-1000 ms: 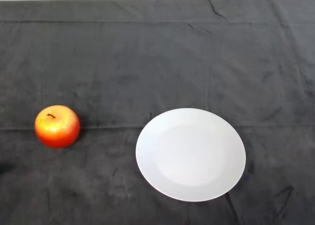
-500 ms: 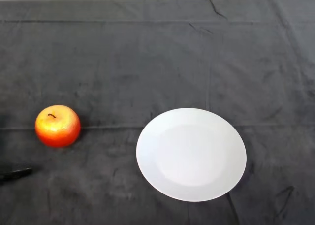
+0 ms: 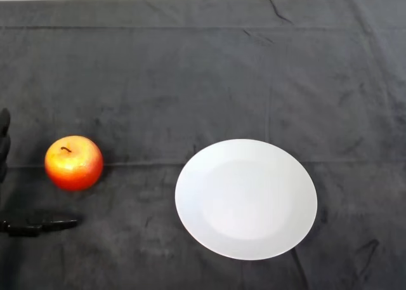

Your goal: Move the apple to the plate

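A red and orange apple (image 3: 73, 162) with a short dark stem sits on the dark cloth at the left. A white round plate (image 3: 246, 198) lies to its right, bare, with a gap of cloth between them. My left hand (image 3: 38, 226) enters at the left edge. Its thumb lies straight below the apple and its fingers (image 3: 4, 141) show at the edge to the apple's left. The hand is open and spread on either side of the apple, not touching it.
The dark cloth (image 3: 203, 74) covers the whole table, with creases across it. The table's far edge runs along the top of the view.
My left hand has come in from the left edge. Its thumb has slid further right below the apple, and its fingers now show left of it. Apple and plate have not moved.
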Motion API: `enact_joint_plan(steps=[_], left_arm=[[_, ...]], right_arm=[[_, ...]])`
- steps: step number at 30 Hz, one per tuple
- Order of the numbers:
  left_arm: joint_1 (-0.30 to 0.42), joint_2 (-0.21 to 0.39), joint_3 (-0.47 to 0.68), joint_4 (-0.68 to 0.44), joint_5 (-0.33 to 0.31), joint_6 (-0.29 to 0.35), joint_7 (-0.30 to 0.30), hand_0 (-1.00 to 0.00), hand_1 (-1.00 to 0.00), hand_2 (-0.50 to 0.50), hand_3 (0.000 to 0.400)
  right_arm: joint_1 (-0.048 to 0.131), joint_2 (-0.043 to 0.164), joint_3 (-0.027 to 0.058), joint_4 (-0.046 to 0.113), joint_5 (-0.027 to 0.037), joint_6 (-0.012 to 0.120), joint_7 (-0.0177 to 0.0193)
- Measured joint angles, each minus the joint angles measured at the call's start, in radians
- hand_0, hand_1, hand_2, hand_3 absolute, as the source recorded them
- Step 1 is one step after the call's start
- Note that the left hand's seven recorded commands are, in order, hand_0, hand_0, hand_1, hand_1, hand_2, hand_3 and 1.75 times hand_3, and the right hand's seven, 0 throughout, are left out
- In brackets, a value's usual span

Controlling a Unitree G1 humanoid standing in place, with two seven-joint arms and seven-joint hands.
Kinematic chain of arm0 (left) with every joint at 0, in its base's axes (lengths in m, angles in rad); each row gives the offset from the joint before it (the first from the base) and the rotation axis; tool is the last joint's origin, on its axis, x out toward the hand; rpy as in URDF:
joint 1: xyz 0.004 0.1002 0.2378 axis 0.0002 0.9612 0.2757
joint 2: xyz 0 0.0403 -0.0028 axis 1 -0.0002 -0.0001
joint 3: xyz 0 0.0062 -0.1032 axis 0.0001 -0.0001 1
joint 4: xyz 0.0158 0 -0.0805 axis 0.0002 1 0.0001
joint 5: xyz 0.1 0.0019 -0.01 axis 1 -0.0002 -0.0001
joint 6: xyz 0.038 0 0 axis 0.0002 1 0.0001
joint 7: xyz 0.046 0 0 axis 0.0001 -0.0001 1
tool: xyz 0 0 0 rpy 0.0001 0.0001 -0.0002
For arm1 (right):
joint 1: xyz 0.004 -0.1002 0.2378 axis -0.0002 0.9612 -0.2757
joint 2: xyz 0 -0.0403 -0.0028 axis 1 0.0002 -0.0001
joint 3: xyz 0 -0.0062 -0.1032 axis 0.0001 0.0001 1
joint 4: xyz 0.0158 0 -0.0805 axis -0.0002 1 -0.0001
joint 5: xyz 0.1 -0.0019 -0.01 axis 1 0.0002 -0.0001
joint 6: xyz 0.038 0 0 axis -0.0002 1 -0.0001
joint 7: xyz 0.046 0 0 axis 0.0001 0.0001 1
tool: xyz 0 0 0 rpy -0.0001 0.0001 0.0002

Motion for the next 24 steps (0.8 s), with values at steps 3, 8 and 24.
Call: enact_joint_plan(steps=[3,8,24], left_arm=[[-0.005,-0.009,-0.028,0.0,0.003,0.01,0.008,0.0,0.0,0.0,0.0],[-0.01,-0.025,-0.033,0.0,0.024,0.017,0.016,0.0,0.0,0.0,0.0],[-0.05,-0.045,-0.07,0.004,0.044,0.032,0.016,-1.0,-0.86,-0.07,0.4]], right_arm=[[0.0,0.0,0.0,0.0,0.0,0.0,0.0],[0.0,0.0,0.0,0.0,0.0,0.0,0.0],[0.0,0.0,0.0,0.0,0.0,0.0,0.0]])
